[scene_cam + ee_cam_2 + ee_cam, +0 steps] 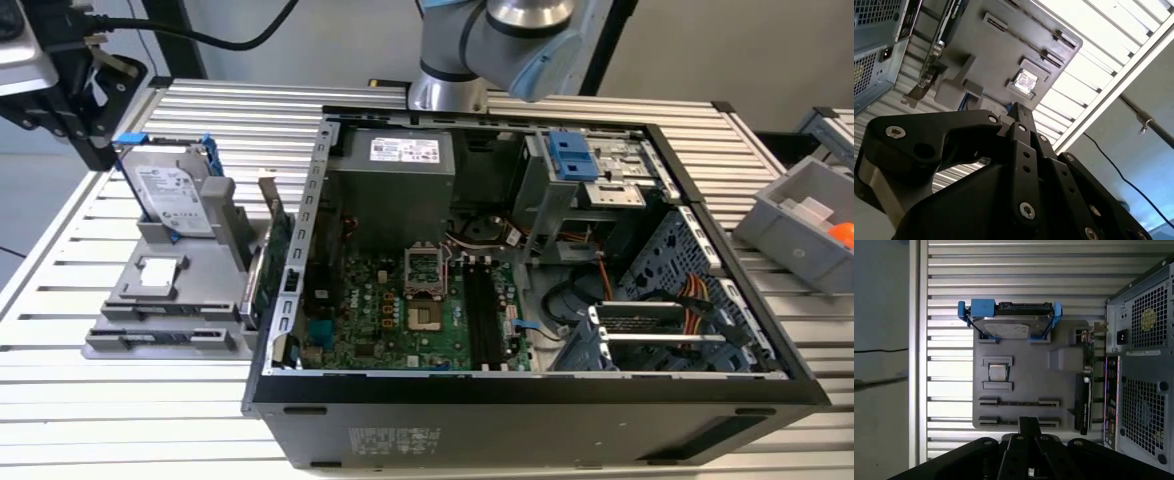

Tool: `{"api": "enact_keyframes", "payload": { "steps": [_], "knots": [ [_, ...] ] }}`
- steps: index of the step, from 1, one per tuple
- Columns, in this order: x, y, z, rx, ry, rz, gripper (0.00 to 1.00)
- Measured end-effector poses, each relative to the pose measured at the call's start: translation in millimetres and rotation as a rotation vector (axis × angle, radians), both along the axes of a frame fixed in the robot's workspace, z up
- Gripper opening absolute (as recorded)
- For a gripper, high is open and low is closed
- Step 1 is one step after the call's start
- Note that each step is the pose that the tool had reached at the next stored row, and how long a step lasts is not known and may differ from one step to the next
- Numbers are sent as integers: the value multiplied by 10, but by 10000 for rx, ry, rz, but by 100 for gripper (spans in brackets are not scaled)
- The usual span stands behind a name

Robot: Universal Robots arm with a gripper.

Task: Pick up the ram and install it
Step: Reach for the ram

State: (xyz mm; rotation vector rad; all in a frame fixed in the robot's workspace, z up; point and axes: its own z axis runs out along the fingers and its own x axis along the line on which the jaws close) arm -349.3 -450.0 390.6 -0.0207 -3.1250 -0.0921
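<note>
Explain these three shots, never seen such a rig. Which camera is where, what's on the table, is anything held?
It is one robot arm with a gripper at its end, working over a slatted table. The exterior view comes from a camera off the arm. It shows an open PC case and, to that view's left, a grey holder. Both wrist views come from cameras riding on the arm, and the black linkage in them is the gripper. The holder carries a hard drive in a blue frame, a small chip, a green card on edge, and the ram, a thin dark stick in a slot. The gripper hangs over the holder, shut, with nothing seen in it.
</note>
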Motion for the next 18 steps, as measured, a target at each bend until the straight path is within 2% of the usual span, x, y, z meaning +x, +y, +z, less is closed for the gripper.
{"api": "enact_keyframes", "payload": {
  "steps": [10, 18],
  "knots": [
    [2, -112, 0, 0, 8, 0, 0],
    [1, -140, 0, 0, 9, 0, 0]
  ]
}}
